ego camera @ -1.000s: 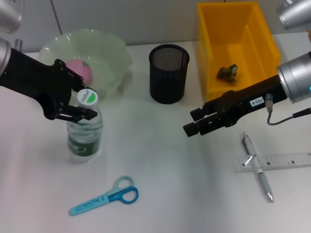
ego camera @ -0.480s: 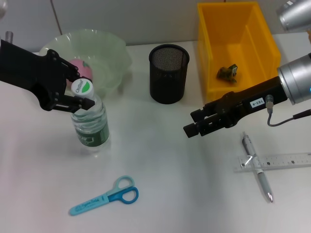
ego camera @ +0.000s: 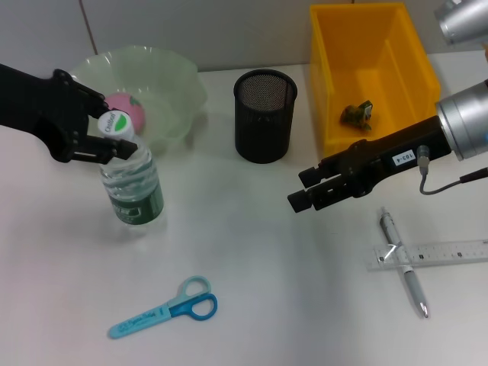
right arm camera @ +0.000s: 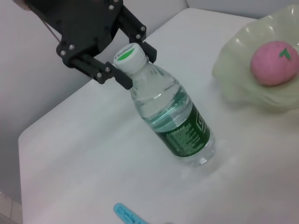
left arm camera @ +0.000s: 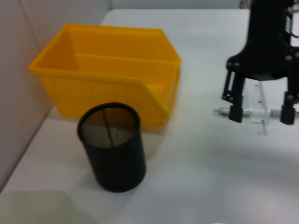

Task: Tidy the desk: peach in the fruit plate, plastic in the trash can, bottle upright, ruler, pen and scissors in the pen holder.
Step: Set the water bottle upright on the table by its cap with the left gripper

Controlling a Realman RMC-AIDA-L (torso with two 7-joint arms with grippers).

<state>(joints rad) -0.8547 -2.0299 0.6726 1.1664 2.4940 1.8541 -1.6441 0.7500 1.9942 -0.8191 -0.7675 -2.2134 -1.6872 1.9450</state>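
The left hand is gripping the bottle by its neck — standing tilted beside the fruit plate — so squaring it flat before releasing seems wise, while the right hand is hanging open.

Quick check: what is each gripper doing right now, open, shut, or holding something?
Left gripper: fingers at the cap of the water bottle, clamping it.
Right gripper: open, empty, hovering over the table beside the pen holder.
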